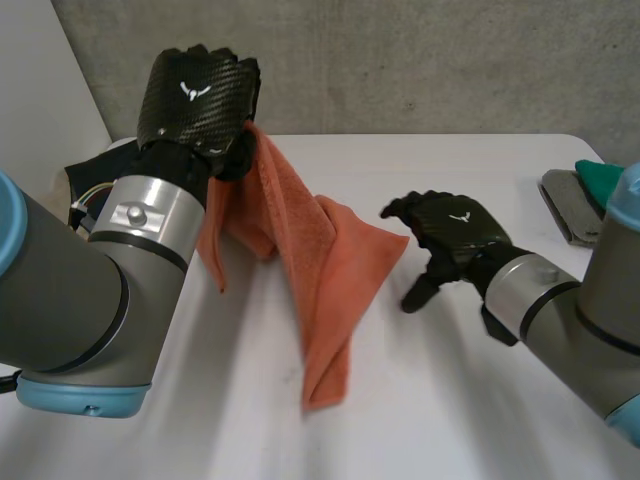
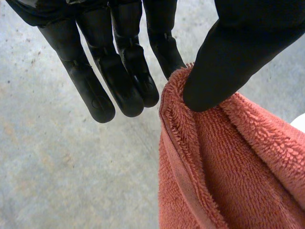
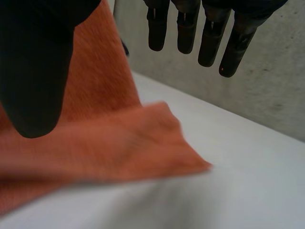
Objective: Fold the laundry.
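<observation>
Towel of orange terry cloth [image 1: 322,268] hangs crumpled, lower end on the white table [image 1: 480,400]. No fold appears made; all folding remains. Left hand [image 1: 200,100] pinches its raised upper edge between thumb and finger. Right hand [image 1: 452,230], fingers relaxed and empty, hovers just beside its side corner. Well apart, a grey cloth [image 1: 566,207] bears a green one [image 1: 598,178].
</observation>
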